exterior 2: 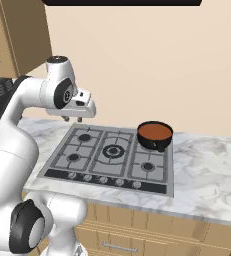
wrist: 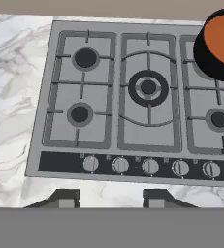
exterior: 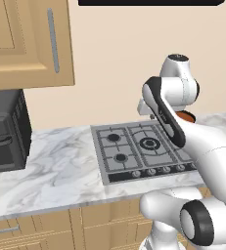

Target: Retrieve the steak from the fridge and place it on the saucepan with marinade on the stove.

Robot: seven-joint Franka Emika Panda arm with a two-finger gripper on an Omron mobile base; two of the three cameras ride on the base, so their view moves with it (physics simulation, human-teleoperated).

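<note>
Saucepan with marinade (exterior 2: 155,135) sits on the stove's (exterior 2: 109,155) far right burner; we see no steak anywhere, and our gripper (exterior 2: 73,119) hangs in front of the stove, jaws apart on nothing. We judge fetching comes first; we should drive to the fridge.

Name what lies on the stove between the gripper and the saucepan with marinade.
Bare stove only: in the hand view, the gripper hangs in front of it, and the grates up to the saucepan with marinade at its back right carry nothing.
</note>
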